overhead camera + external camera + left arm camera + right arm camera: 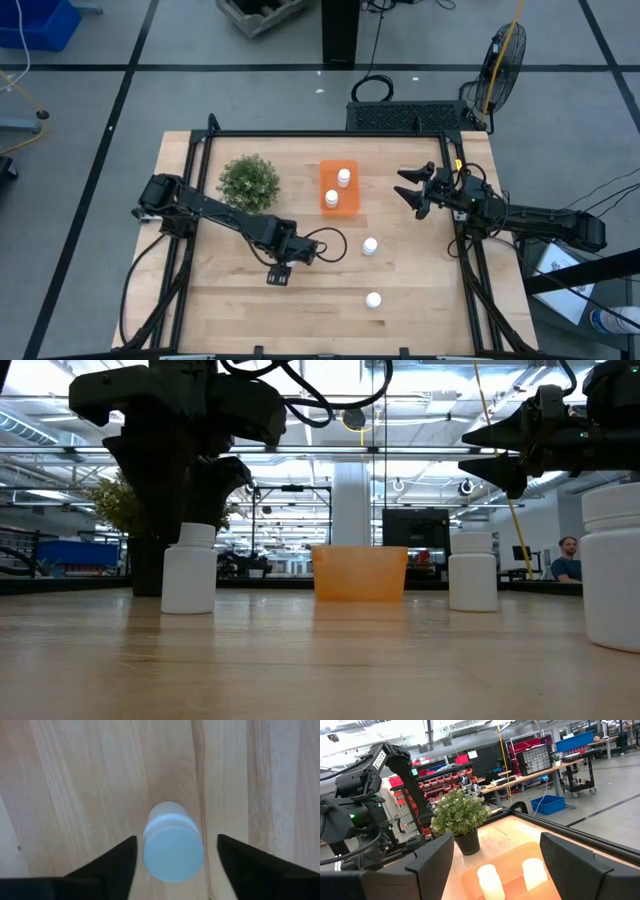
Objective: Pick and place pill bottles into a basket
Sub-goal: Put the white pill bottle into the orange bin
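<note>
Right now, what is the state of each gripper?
Left gripper: open, straddling a pill bottle, not gripping it.
Right gripper: open, holding nothing.

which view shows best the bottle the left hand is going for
The left wrist view: the small white round-capped plastic pill bottle stands upright between the open left hand fingers, untouched. The low view shows it side-on under the arm. In the high view the arm hides it; the right wrist view misses it.

Five pill bottles (344, 177) (332, 198) (370, 245) (374, 299) (172, 842), one basket (327, 168), one plant (248, 181)
</note>
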`<action>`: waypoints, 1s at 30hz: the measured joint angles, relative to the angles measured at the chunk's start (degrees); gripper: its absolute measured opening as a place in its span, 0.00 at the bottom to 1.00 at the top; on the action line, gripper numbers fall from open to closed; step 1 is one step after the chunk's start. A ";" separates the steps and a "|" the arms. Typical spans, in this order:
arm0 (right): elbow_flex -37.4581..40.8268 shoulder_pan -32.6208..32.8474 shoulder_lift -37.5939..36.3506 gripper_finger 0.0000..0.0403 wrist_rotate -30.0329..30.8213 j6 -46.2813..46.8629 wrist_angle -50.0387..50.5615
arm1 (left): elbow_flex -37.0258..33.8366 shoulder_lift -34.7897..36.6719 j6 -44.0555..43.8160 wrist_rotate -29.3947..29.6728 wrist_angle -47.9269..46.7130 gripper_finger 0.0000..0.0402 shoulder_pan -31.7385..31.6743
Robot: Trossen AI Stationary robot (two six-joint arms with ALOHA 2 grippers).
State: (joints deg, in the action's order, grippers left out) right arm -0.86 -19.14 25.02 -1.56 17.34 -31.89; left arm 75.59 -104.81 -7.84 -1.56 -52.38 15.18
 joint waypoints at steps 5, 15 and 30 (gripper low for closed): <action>-0.01 -0.01 0.01 0.71 0.00 0.00 0.00 | 0.00 0.00 1.48 0.05 0.02 0.44 -0.08; -0.01 -0.02 0.02 0.71 0.00 0.02 0.00 | 0.00 0.00 5.44 2.03 0.02 0.40 -1.80; -0.02 -0.02 0.00 0.71 0.04 0.03 -0.24 | 18.29 0.63 20.59 12.81 -9.37 0.40 -8.09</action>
State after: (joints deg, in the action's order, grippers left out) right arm -0.88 -19.15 25.02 -1.52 17.37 -32.13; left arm 93.88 -104.18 12.75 11.25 -61.75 7.09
